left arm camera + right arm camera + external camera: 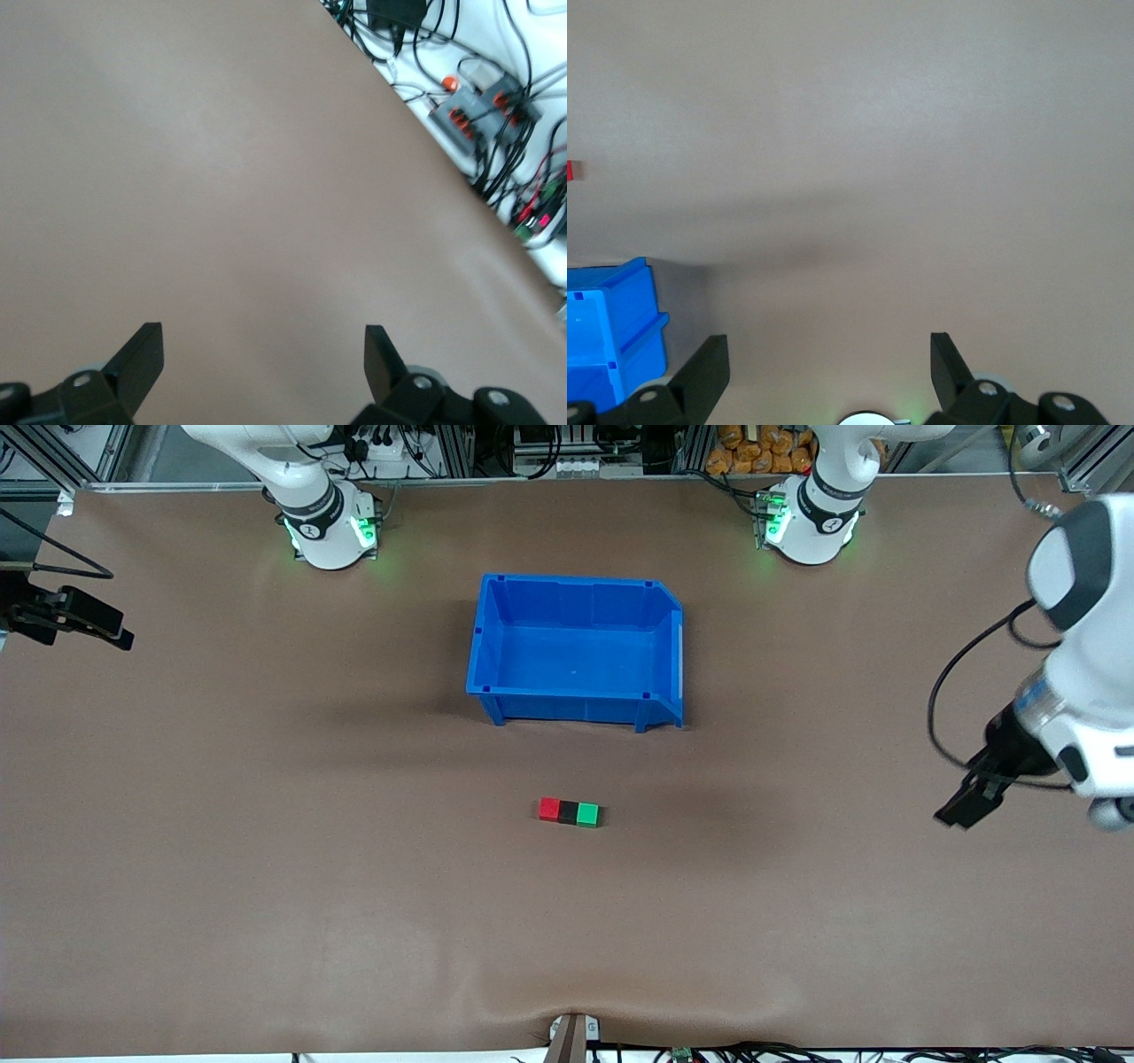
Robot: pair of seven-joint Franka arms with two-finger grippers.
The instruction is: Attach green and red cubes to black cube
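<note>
The red cube (549, 809), black cube (568, 811) and green cube (587, 814) lie in one touching row on the brown table, black in the middle, nearer the front camera than the blue bin. My left gripper (964, 811) (263, 341) hangs open and empty over bare table at the left arm's end. My right gripper (106, 627) (828, 350) hangs open and empty over the table at the right arm's end. A sliver of the red cube (569, 170) shows in the right wrist view.
An empty blue bin (567, 708) (611, 328) stands mid-table between the cubes and the arm bases. Cables and a power strip (478, 111) lie off the table edge by the left gripper.
</note>
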